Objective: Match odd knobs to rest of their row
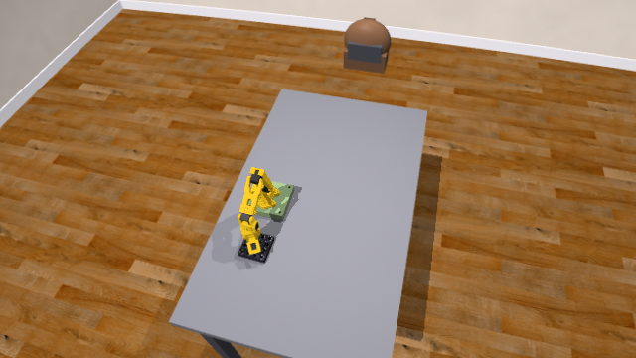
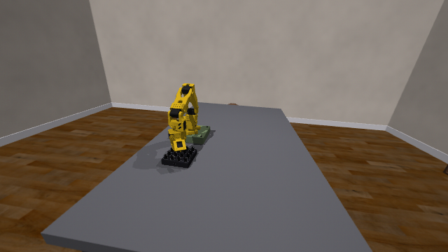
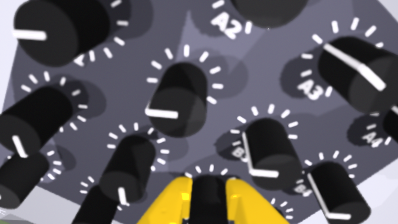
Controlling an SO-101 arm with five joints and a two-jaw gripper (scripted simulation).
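Note:
The knob box [image 1: 280, 200] is a black box on the grey table, also seen in the exterior view [image 2: 201, 134]. The wrist view shows its dark face close up, with several black knobs with white pointers and tick marks. Labels A2 [image 3: 224, 25], A3 [image 3: 309, 88] and B3 [image 3: 237, 150] are readable. The knob beside A3 [image 3: 355, 71] points up-left. The knob beside B3 [image 3: 270, 151] points left. My gripper [image 3: 209, 196] is shut on a black knob at the lower edge, in the row below B. That knob's label and pointer are hidden.
The yellow arm [image 1: 254, 199] stands on a green base [image 1: 255, 246] near the table's left edge and bends over the box. A brown domed object [image 1: 367, 44] sits on the floor beyond the table's far end.

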